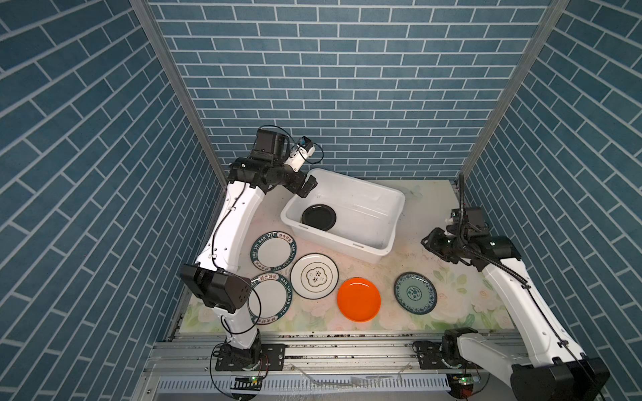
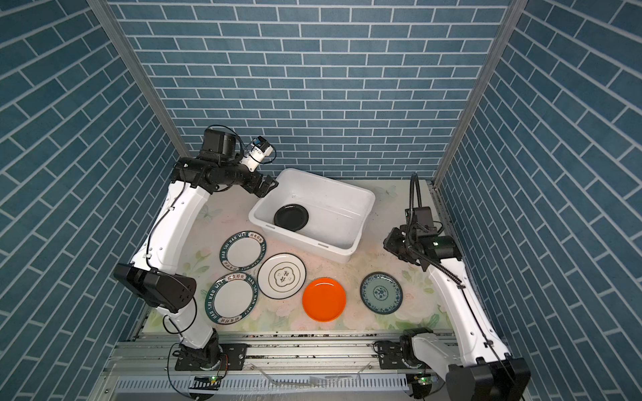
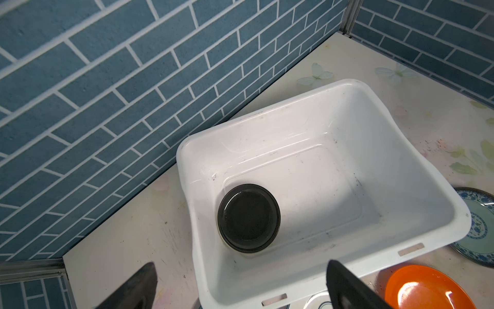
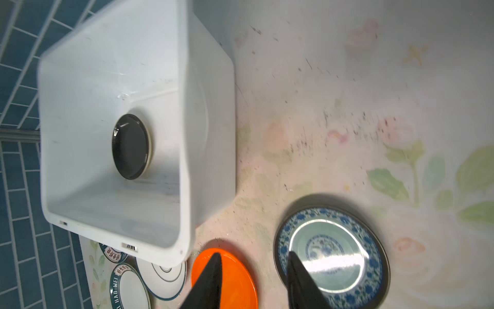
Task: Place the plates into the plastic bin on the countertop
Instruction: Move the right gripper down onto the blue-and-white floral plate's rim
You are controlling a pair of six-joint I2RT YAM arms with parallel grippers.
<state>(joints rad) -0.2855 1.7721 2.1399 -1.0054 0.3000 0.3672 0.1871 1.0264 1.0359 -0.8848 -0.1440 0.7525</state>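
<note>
The black plate [image 1: 318,217] lies in the plastic bin [image 1: 368,211] at the countertop's [image 1: 382,274] far edge; five plates lie nearer the front. The left gripper [image 1: 307,187] hangs wide open and empty over the bin's left corner. The right gripper [image 4: 255,256], jaws apart and empty, hovers by the right edge. It appears between pickups, and its next move likely calls for pinching the blue-green patterned plate's [image 1: 415,292] rim.

The bin [image 1: 368,205] stands askew by the surface's [image 1: 389,277] rear edge. In its left end lies a single plate [image 4: 150,149]. Before the bin, from the left edge rightward, the rear-left plate [image 1: 273,251] lies behind the front-left plate [image 1: 271,300], then come the third plate [image 1: 314,276], the fourth plate [image 1: 359,299] and the fifth plate [image 1: 415,293].
</note>
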